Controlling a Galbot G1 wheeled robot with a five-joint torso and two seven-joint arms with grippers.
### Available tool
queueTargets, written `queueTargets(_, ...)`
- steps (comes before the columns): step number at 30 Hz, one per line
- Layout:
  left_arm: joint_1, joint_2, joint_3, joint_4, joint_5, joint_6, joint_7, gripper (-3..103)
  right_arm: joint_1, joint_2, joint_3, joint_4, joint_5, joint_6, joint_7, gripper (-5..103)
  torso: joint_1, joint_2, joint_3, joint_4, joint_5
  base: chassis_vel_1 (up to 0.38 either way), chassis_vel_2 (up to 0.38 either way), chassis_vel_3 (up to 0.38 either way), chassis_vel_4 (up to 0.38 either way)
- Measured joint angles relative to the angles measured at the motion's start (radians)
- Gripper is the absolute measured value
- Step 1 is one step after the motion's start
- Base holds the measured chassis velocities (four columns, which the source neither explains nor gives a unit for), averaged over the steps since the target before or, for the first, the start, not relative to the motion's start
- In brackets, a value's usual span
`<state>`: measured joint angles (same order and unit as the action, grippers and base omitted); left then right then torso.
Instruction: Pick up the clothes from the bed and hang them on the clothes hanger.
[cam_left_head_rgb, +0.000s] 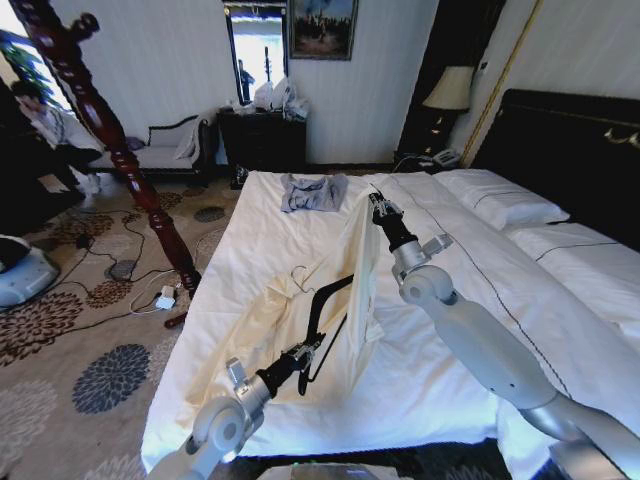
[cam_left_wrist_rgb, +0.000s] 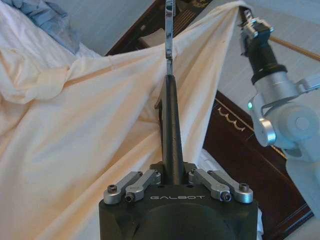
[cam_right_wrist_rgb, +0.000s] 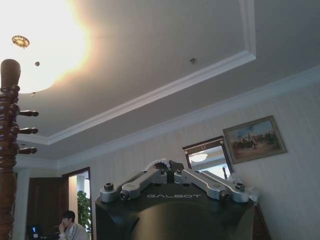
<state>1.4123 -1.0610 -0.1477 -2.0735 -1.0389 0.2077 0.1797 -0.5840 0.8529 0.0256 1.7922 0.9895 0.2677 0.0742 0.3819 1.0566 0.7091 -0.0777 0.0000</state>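
The cream clothes (cam_left_head_rgb: 345, 300) are half lifted off the bed (cam_left_head_rgb: 250, 235). My right gripper (cam_left_head_rgb: 377, 204) is shut on a top edge of the garment, holding it up above the duvet; a bit of pale fabric (cam_right_wrist_rgb: 159, 163) shows between its fingers. My left gripper (cam_left_head_rgb: 311, 348) is low at the bed's near side, shut on the black clothes hanger (cam_left_head_rgb: 332, 293). The hanger's arm (cam_left_wrist_rgb: 171, 125) runs up against the draped cloth (cam_left_wrist_rgb: 90, 130), with its metal hook (cam_left_wrist_rgb: 169, 25) beyond. The right gripper (cam_left_wrist_rgb: 248, 20) holds the garment's raised corner in the left wrist view.
A small grey-blue garment (cam_left_head_rgb: 312, 192) lies at the far end of the bed. A reddish-brown wooden post (cam_left_head_rgb: 110, 130) stands on the patterned carpet to the left. Pillows (cam_left_head_rgb: 500, 205) and a dark headboard (cam_left_head_rgb: 570, 150) are on the right. A person sits far left.
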Motion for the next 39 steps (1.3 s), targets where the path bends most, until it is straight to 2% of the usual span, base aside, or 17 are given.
queueTargets(5, -0.018, 0.005, 0.017, 0.008, 0.0, 0.004, -0.015, 18, -0.001, -0.002, 0.002, 0.012, -0.005, 0.01, -0.022, 1, 0.0, 0.0, 0.0, 0.0002, 0.0, 0.0, 0.0, 0.0, 0.0)
queueTargets(15, -0.196, -0.04, -0.007, 0.037, -0.083, 0.023, -0.059, 18, -0.068, -0.022, -0.071, 0.09, -0.076, 0.019, -0.036, 1, 0.0, 0.0, 0.0, 0.0, 0.0, 0.0, 0.0, 0.0, 0.0)
queueTargets(26, -0.276, -0.08, -0.029, 0.104, -0.082, 0.023, -0.058, 18, -0.1, -0.018, -0.146, 0.138, -0.106, 0.029, -0.047, 1, 0.0, 0.0, 0.0, 0.0001, 0.0, 0.0, 0.0, 0.0, 0.0)
queueTargets(32, -0.325, -0.087, -0.043, 0.142, -0.083, 0.021, -0.056, 18, -0.17, -0.053, -0.141, 0.215, -0.108, 0.028, -0.071, 1, 0.0, 0.0, 0.0, -0.0001, -0.0001, 0.0, 0.0, 0.0, 0.0)
queueTargets(39, -0.345, -0.087, -0.028, 0.11, -0.082, 0.024, -0.059, 18, -0.214, -0.042, -0.173, 0.198, -0.207, -0.008, -0.032, -2, 0.0, 0.0, 0.0, 0.0, 0.0002, 0.0, 0.0, 0.0, 0.0)
